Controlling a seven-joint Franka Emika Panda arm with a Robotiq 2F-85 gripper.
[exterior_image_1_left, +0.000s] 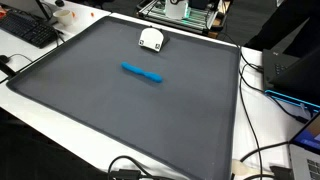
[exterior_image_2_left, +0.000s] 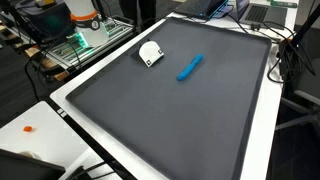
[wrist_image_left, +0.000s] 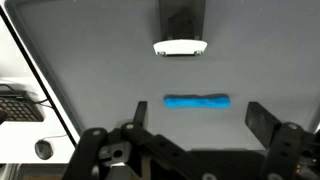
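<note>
Wrist view: hovering over dark grey flat mat (wrist_image_left: 100, 60) w/ black two-finger gripper (wrist_image_left: 200, 120), holding jaws spread wide, gripping nothing. Seeing blue slim stick-shaped object (wrist_image_left: 197, 101) just ahead of fingertips, lying flat approx. mid-mat in both exterior views (exterior_image_1_left: 142, 72) (exterior_image_2_left: 190, 67). Seeing white rounded plastic object (wrist_image_left: 180, 47) beyond, apart, nr mat edge.

We see a long, thin blue thing (wrist_image_left: 196, 101). It is bright blue and a bit bumpy along its edges. It lies flat on the dark mat (wrist_image_left: 100, 60). In the wrist view it lies sideways, just right of the middle. In both exterior views it lies slanted, in the upper middle.
</note>
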